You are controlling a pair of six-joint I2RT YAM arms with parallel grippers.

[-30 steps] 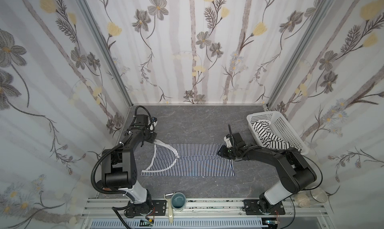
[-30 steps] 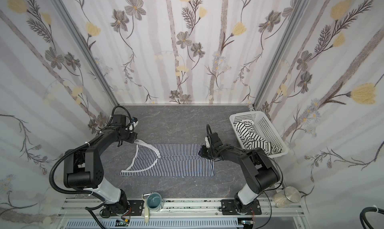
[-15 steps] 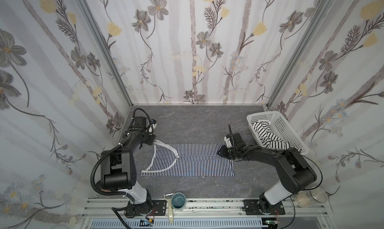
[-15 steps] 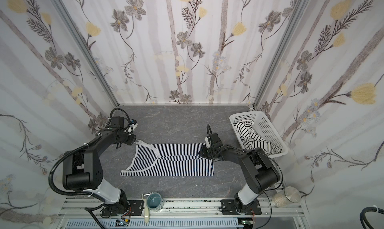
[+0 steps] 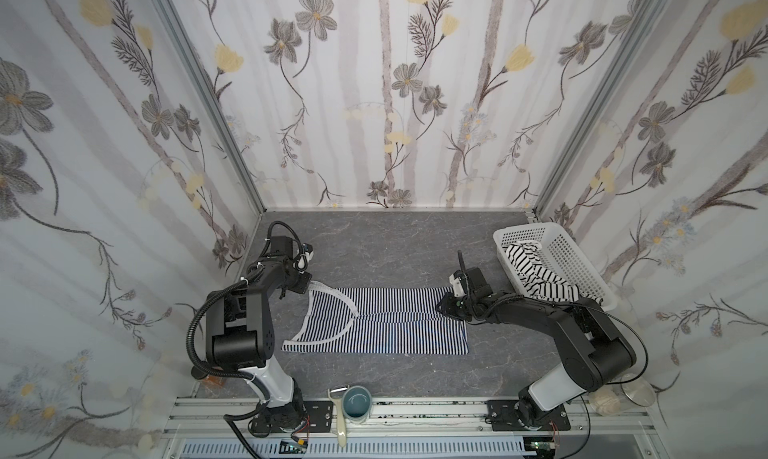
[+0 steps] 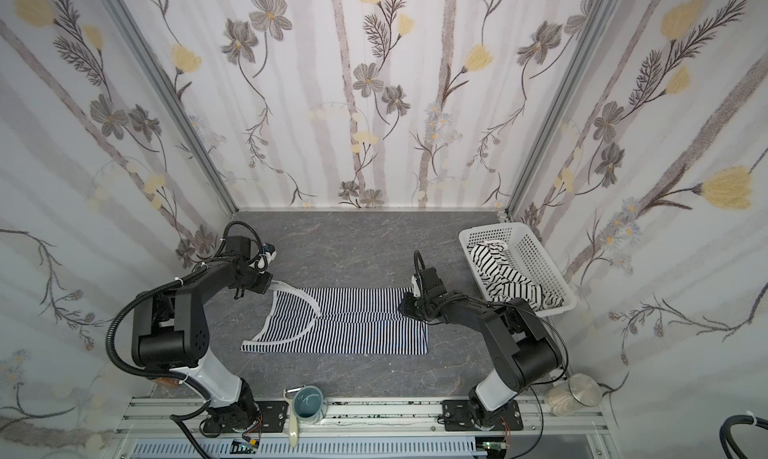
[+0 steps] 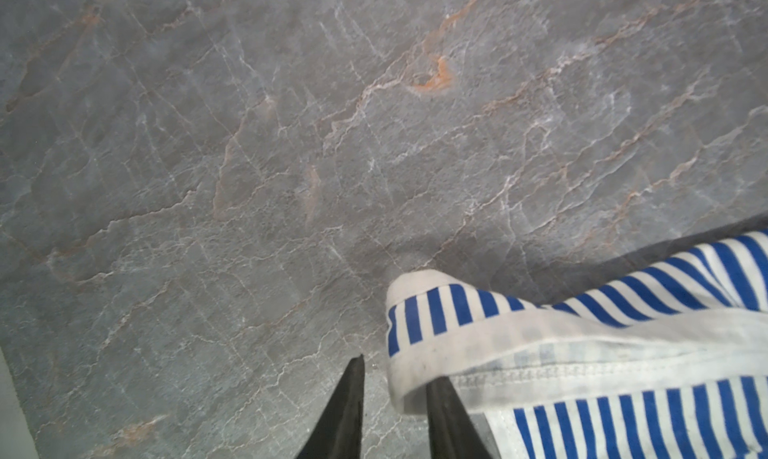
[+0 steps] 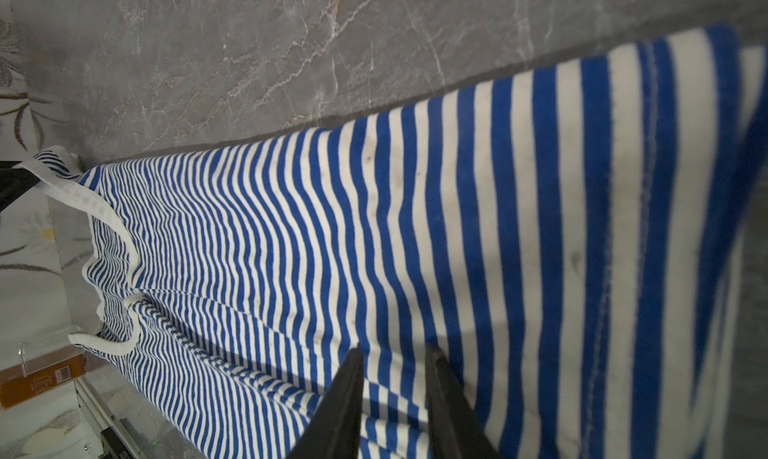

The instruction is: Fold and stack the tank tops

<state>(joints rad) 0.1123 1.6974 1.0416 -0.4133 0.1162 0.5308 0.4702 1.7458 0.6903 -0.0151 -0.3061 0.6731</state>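
Grey marbled desk [image 5: 374, 245] between floral walls. At left, left end effector [image 7: 395, 369] narrow, gap still showing, against white strap end of navy-striped tank top [image 5: 395, 324], spread flat mid-desk. Over its hem, right end effector [image 8: 392, 353] narrow; grip unclear. Far right, black-striped tank top [image 5: 532, 270] heaped in white basket [image 5: 530, 229].

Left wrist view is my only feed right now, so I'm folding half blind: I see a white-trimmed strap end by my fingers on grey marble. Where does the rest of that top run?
Observer: The navy-striped top lies spread on the table, running from your side across to the right arm's side.
Operator: Where is the right gripper?
Observer: The right gripper sits at the hem end, near its rear corner.
Operator: And the second top?
Observer: The black-striped top lies crumpled in the white basket at the table's right edge.
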